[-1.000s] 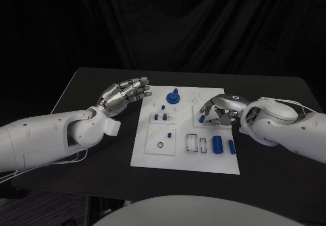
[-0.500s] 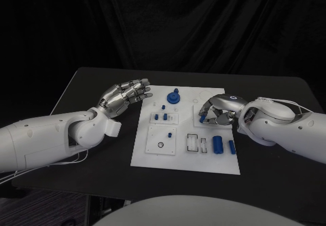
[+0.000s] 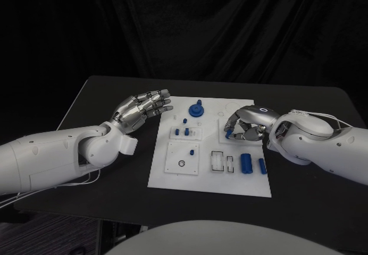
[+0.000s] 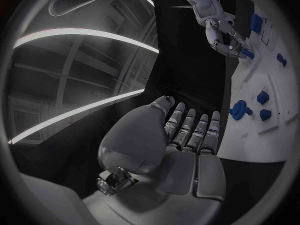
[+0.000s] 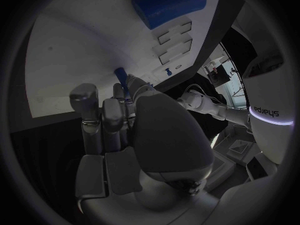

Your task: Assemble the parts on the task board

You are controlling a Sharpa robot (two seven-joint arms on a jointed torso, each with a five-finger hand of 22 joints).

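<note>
Right hand (image 3: 244,127) pinches a small blue part (image 3: 227,135) over the right side of the task board (image 3: 176,178); I'd lower it straight and slowly, upright, until it seats. Left hand (image 3: 142,109) hovers empty, fingers apart, beside the board's left edge. Black desk (image 3: 307,196), dark curtain behind.

Probably a robotics lab; black drapes (image 3: 230,37) behind a black table (image 3: 307,106), long ceiling light strips (image 4: 81,35) overhead.
</note>
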